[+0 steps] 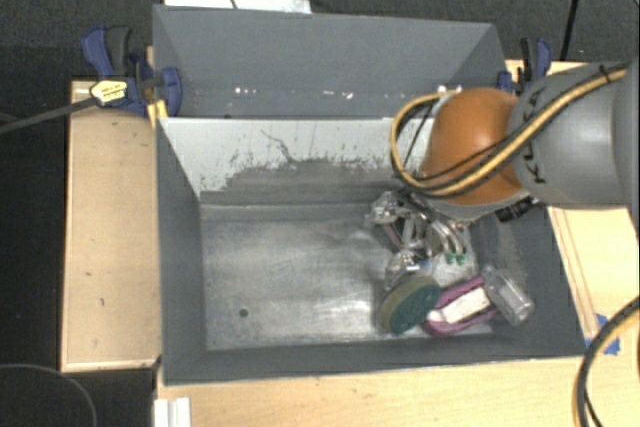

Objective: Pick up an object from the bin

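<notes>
Claw (418,253), its grip state impossible to tell, is hovering just behind the dark green disc (405,307), which is lying with a magenta packet (462,307) just beside its right and the bin (300,362) front wall near, so descending centred on the disc seems best.

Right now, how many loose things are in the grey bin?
3. A round dark green disc lies at the front right of the bin, a purple and white thing beside it, and a clear plastic piece farthest right. The arm may hide more.
</notes>
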`<move>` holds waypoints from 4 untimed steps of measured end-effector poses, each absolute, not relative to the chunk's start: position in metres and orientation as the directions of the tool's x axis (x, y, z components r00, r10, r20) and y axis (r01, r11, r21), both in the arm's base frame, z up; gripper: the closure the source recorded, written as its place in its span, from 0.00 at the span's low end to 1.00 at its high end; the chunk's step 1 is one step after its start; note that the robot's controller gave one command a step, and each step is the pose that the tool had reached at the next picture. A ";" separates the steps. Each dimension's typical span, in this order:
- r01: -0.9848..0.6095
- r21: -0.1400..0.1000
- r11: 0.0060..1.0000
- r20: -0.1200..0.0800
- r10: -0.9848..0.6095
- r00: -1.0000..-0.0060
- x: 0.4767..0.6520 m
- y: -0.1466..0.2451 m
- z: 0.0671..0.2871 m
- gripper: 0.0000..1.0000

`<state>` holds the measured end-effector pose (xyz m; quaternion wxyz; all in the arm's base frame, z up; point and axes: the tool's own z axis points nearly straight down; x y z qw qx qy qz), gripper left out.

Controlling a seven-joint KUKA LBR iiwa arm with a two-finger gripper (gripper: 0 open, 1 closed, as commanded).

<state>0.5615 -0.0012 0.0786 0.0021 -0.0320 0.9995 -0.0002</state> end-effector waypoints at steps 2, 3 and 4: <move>-0.277 0.039 0.960 0.047 -0.278 -0.959 0.544 -0.122 0.102 0.00; -0.481 0.037 0.876 0.017 -0.482 -0.876 0.556 -0.117 0.091 0.00; -0.225 0.009 0.974 0.011 -0.225 -0.974 0.566 -0.103 0.087 0.00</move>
